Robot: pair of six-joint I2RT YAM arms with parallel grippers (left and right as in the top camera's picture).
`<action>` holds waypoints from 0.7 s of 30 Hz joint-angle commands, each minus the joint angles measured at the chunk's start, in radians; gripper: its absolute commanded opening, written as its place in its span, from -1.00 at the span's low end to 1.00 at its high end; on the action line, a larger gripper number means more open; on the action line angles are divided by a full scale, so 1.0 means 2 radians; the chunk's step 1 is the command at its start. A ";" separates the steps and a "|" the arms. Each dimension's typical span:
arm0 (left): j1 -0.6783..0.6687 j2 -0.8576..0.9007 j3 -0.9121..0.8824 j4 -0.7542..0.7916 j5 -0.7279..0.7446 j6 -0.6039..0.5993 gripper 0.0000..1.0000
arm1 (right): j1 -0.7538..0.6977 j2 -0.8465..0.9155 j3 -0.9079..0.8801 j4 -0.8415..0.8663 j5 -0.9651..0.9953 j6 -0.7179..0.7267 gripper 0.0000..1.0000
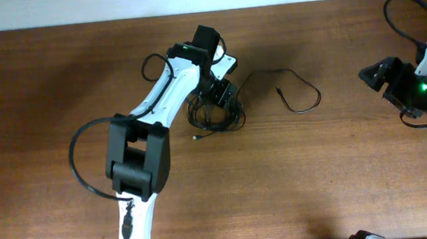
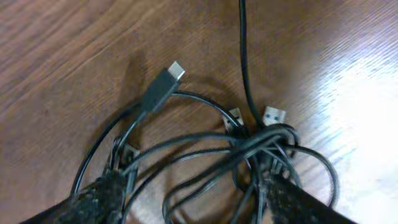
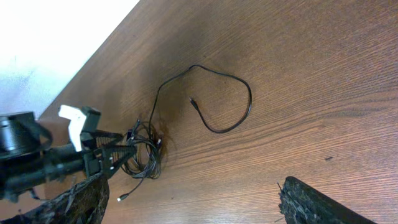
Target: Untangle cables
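Observation:
The cables [image 1: 217,113] lie as a tangled black bundle on the wooden table, and one strand [image 1: 303,89] loops off to the right. My left gripper [image 1: 223,96] is down over the bundle. In the left wrist view it [image 2: 193,196] stands open, its fingers [image 2: 102,196] on either side of the tangle [image 2: 249,146], still above the strands. A USB-C plug [image 2: 163,87] and a metal USB plug [image 2: 273,116] stick out of the knot. My right gripper [image 1: 374,72] hovers open at the far right with nothing in it [image 3: 186,202]; from there the bundle [image 3: 146,155] shows at the far left.
One small plug end [image 1: 196,138] lies on the table just below and left of the bundle. The left arm [image 1: 136,156] reaches across the table from the front. The table's back edge [image 3: 93,59] meets a white wall.

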 commanded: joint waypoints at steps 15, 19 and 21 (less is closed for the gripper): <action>-0.004 0.038 0.018 -0.002 0.010 -0.006 -1.00 | 0.004 -0.011 0.004 -0.003 0.003 -0.009 0.77; -0.002 0.010 0.133 -0.104 0.035 -0.059 -1.00 | 0.038 -0.011 0.004 -0.001 -0.010 -0.009 0.76; -0.002 -0.002 0.198 -0.160 0.089 -0.059 -1.00 | 0.072 -0.011 0.004 0.014 -0.021 -0.006 0.77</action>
